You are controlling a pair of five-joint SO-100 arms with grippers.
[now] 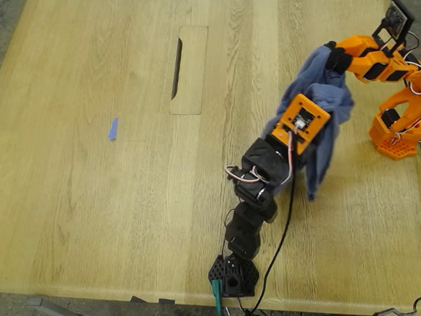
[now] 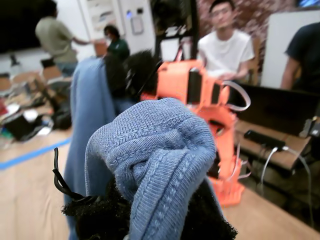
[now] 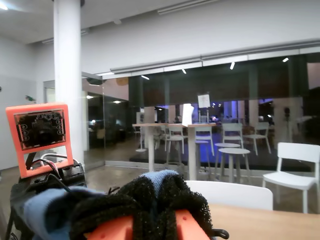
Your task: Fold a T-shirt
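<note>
Aloft between two small arms, the T-shirt (image 1: 320, 100) hangs bunched above the wooden table (image 1: 89, 174) toward the exterior view's right, nothing yet laid flat or folded.

Nearest in the exterior view, the black arm rises from its base at the table's front edge and reaches up to the cloth. Its wrist camera looks straight across at the orange arm, so this is my first gripper (image 2: 150, 200) — its black foam pads (image 2: 95, 215) are pressed together on a thick ribbed wad of blue fabric, likely a hem or collar, that spills over them.

Beyond it, the orange arm bends over from its base near the table's right edge in the exterior view. This is my second gripper (image 3: 150, 200), and its foam-padded jaws are pinched on a sliver of blue cloth, with more fabric draped beside them.

Between the two grips the shirt sags as one crumpled bundle, a long tail dropping below the black arm's hold toward the tabletop. Its long axis runs roughly up and down rather than across the table — so the coming move, by my reading, turns on drawing the two grips apart to stretch an edge taut, then lowering the shirt flat. Both grippers already hold it; neither is nearer.

Farther off, a tiny blue scrap (image 1: 112, 129) lies well apart toward the exterior view's left, beside a slotted inset panel (image 1: 188, 69).
</note>
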